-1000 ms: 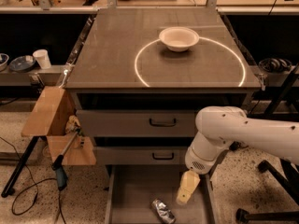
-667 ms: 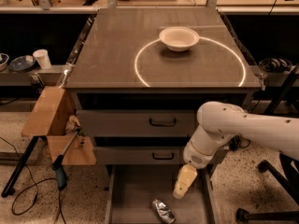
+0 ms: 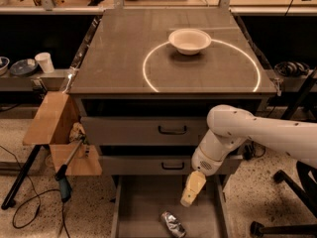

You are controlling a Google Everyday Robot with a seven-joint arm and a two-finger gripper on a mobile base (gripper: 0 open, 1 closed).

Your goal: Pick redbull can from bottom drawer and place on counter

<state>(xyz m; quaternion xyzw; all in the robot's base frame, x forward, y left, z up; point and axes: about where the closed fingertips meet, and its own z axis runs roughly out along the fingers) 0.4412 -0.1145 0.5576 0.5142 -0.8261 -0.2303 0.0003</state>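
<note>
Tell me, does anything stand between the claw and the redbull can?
Nothing visible does. The claw hangs over the open bottom drawer, close to the redbull can, with only bare drawer floor between them.

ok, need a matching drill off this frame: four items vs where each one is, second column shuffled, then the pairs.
Items
1. redbull can
2. white bowl
3. hand
4. white cup

Places
A. on the counter, sitting on the far edge of the white circle
B. on a low shelf left of the counter
C. lying on the floor of the open bottom drawer
D. hanging over the bottom drawer, just up and right of the can in the camera view

Pairs: 1-C, 2-A, 3-D, 4-B
</note>
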